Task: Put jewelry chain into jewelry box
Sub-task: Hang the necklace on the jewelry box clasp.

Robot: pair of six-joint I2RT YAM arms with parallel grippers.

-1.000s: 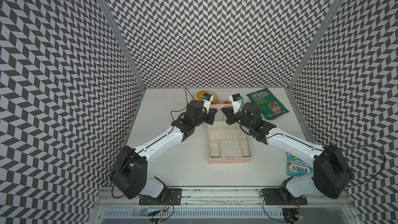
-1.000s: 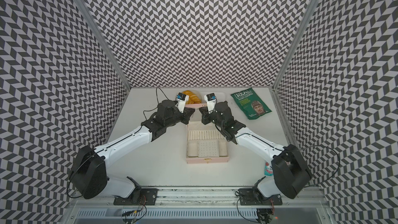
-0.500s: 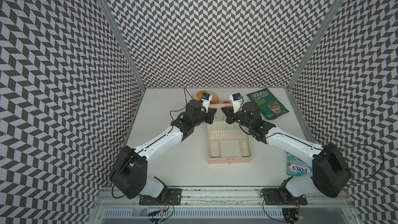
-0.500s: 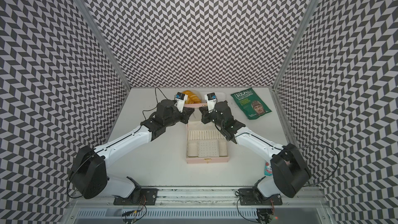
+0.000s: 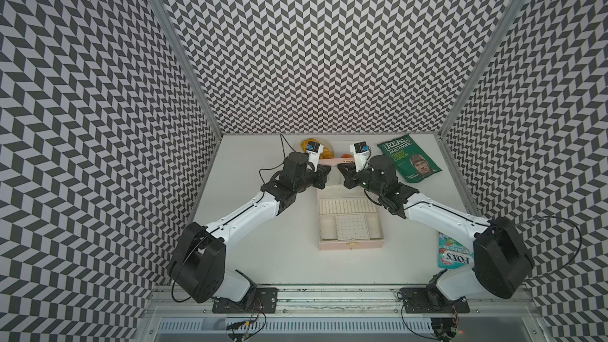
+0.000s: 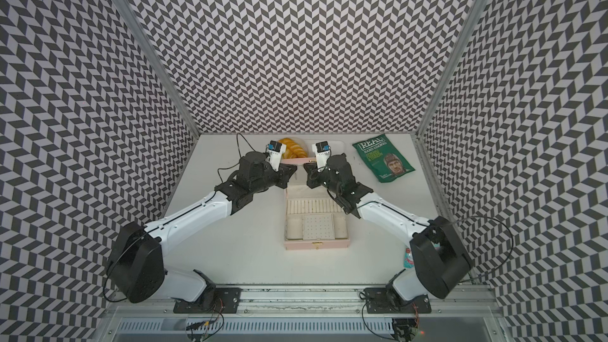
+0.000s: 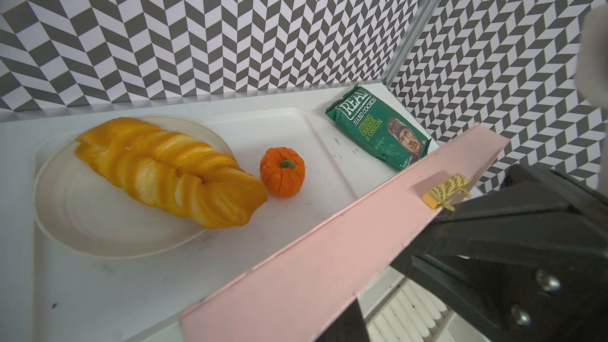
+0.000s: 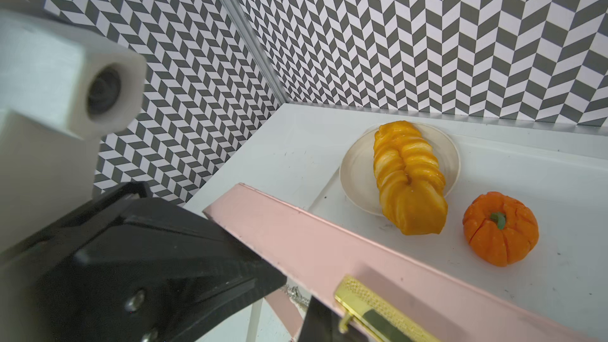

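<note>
Jewelry chain (image 8: 296, 293) shows only in the right wrist view and is too thin to find in both top views. There, both arms stretch forward from the near rail and bend inward. The left gripper (image 5: 324, 175) and right gripper (image 5: 344, 176) face each other, close but apart, in front of the upright lid of the open jewelry box (image 5: 350, 245). Both pairs of fingers are pressed together. The box's long axis runs front to back across the surface (image 5: 263, 258), with the gold clasp toward the rail and the lid at the far edge. In the left wrist view the pink lid rim (image 7: 329, 258) crosses diagonally, and the right gripper's black body sits just beside the clasp plate (image 7: 445, 190). Beyond the rim lie a white tray (image 7: 329, 146) and a green crisp packet (image 7: 378, 133). In the right wrist view a short bright stretch of chain lies just under the lid rim, between the left gripper's black tip and a dark right finger (image 8: 316, 320). Whether either pinches it cannot be told. The visible piece runs roughly alongside the rim, and the rest is hidden.
</note>
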